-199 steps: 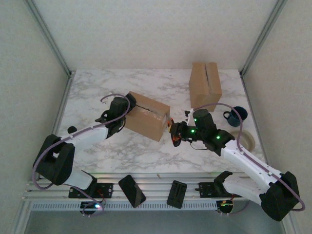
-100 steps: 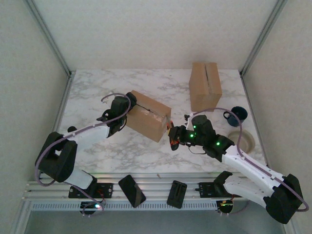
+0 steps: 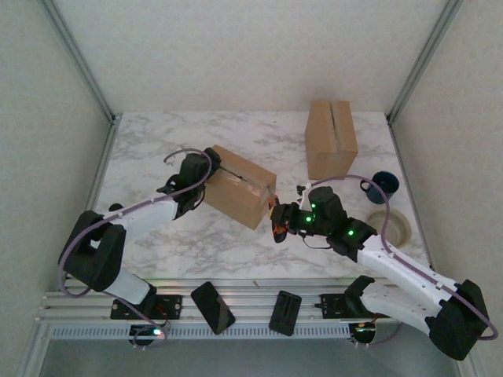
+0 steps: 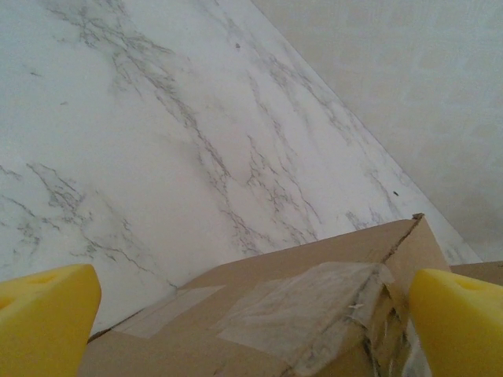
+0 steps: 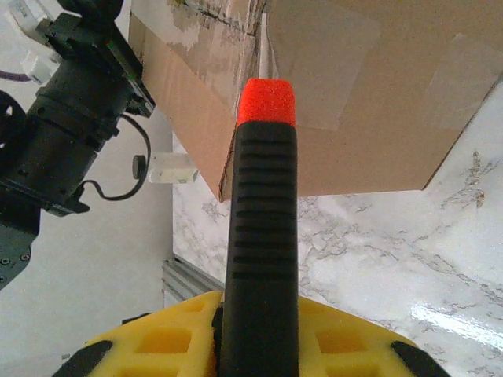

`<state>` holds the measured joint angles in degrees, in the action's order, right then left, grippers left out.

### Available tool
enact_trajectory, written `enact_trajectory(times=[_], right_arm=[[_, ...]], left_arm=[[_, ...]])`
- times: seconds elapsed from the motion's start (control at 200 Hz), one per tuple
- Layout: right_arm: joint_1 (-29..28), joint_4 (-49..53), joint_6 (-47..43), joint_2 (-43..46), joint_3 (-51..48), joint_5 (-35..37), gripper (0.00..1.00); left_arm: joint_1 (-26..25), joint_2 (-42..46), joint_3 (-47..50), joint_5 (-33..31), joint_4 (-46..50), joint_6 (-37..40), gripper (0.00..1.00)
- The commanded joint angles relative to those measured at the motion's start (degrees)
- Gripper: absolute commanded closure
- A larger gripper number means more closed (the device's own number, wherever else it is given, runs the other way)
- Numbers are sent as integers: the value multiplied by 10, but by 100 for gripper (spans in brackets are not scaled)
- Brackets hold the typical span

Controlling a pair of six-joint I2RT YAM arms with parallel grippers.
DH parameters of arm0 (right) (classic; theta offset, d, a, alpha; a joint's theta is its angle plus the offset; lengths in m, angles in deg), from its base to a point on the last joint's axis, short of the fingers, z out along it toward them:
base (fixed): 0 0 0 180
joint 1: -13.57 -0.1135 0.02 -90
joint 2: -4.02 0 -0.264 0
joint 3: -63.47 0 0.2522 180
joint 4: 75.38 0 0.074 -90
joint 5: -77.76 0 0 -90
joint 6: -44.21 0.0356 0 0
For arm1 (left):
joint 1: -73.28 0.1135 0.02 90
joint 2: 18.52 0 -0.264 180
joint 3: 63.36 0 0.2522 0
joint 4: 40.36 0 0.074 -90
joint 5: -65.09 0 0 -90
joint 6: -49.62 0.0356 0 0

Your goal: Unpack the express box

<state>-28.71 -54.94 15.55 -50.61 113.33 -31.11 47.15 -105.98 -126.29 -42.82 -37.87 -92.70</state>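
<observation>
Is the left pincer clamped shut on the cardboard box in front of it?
No, the left pincer stands wide open, its yellow fingers far apart with the taped end of the cardboard box between them.

Cardboard boxes: two – lying box (image 3: 240,188), upright box (image 3: 331,138). Mug (image 3: 383,184): one. Tape roll (image 3: 391,225): one. Red-tipped black handle (image 5: 262,228): one. Tools: two – left tool (image 3: 202,179), right tool (image 3: 277,217).

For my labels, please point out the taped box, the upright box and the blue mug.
taped box (image 3: 236,200), top view, near side face.
upright box (image 3: 322,137), top view, face beside the seam.
blue mug (image 3: 386,183), top view, its opening.
</observation>
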Motion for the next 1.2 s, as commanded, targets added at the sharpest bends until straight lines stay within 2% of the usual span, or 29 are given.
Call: enact_trajectory(times=[0.0, 0.24, 0.476, 0.951, 1.197], right_arm=[[-19, -9, -11, -4, 7, -70, 100], [-17, 3, -20, -4, 14, -69, 100], [-15, 0, -22, -3, 17, -81, 100], [-15, -58, -10, -4, 1, -149, 100], [-16, -43, -3, 11, -12, -153, 100]], left_arm=[[-9, -54, 3, 38, 148, 7, 2], [-9, -86, -31, 44, 203, 18, 3], [-9, -95, -27, 39, 209, 11, 3], [-9, -97, -30, 36, 210, 7, 2], [-9, -103, -30, 38, 207, 7, 2]])
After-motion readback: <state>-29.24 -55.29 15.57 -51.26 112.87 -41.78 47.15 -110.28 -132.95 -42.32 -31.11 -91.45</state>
